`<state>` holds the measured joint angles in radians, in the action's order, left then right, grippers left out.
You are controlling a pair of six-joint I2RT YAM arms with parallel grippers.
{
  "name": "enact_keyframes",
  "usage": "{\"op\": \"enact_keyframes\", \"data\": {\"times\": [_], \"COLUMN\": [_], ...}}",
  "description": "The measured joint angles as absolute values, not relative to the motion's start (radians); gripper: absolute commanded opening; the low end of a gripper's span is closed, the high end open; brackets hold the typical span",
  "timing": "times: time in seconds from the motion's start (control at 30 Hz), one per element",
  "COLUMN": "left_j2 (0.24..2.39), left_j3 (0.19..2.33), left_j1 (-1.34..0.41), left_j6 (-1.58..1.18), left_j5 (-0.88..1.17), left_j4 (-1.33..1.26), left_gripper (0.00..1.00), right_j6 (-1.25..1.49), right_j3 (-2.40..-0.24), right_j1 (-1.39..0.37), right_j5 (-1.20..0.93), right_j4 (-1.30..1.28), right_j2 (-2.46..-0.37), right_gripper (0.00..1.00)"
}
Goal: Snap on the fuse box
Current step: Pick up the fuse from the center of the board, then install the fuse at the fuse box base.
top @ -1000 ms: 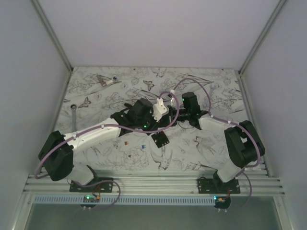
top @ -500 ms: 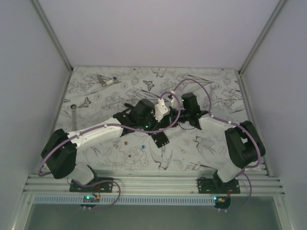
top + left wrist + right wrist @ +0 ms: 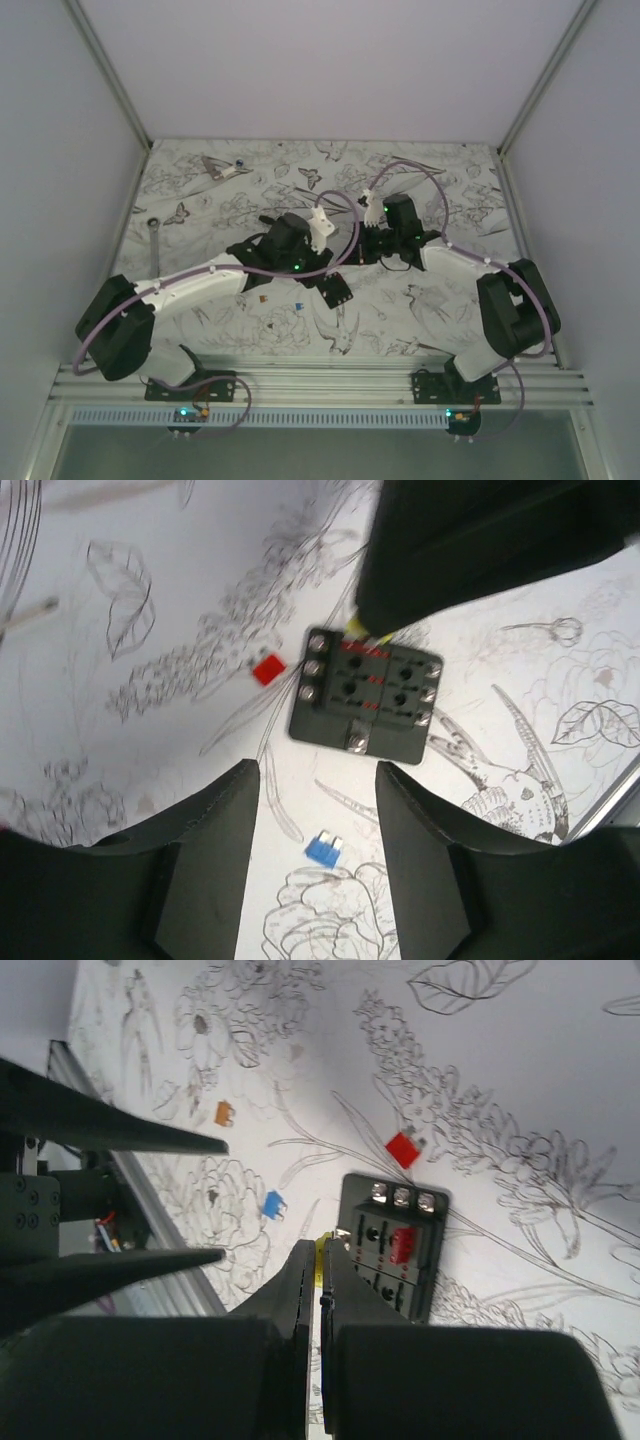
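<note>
Presenting as a robotics lab test cell. Rising beyond and to either side of the left gripper (image 3: 318, 770) and right gripper (image 3: 320, 1250): plain pale wall panels (image 3: 330, 60) in aluminium posts (image 3: 110, 75). Running along the table's near edge: slotted aluminium rails (image 3: 320, 385) carrying bolted base plates (image 3: 190, 385). Lying beneath: a flower-printed table cover (image 3: 450, 170).

The left gripper (image 3: 318, 780) has drawn back a little to the left, and its 2 fingers (image 3: 215, 865) have spread from nearly closed to well apart. The left arm's elbow has dropped slightly nearer and left. The right gripper (image 3: 320, 1250) has shifted a little to the right, away from the table's middle, while the right arm's elbow has swung slightly nearer and right.
</note>
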<state>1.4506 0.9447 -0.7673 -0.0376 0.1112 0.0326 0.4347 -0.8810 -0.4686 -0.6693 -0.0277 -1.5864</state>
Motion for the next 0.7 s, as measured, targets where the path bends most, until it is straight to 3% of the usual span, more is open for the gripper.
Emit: {"op": "enact_keyframes", "data": {"times": [0.7], "left_j2": [1.468], "left_j3": [0.825], "left_j1": [-0.685], "left_j6": [-0.488], "left_j5": [0.110], "left_j4": [0.023], "left_gripper": [0.77], "right_j6": [0.321], "right_j3": [-0.877], "right_j1": [-0.578], "right_j5": [-0.396], "right_j4": [-0.216], "right_j2": [-1.533], "right_gripper": [0.00]}}
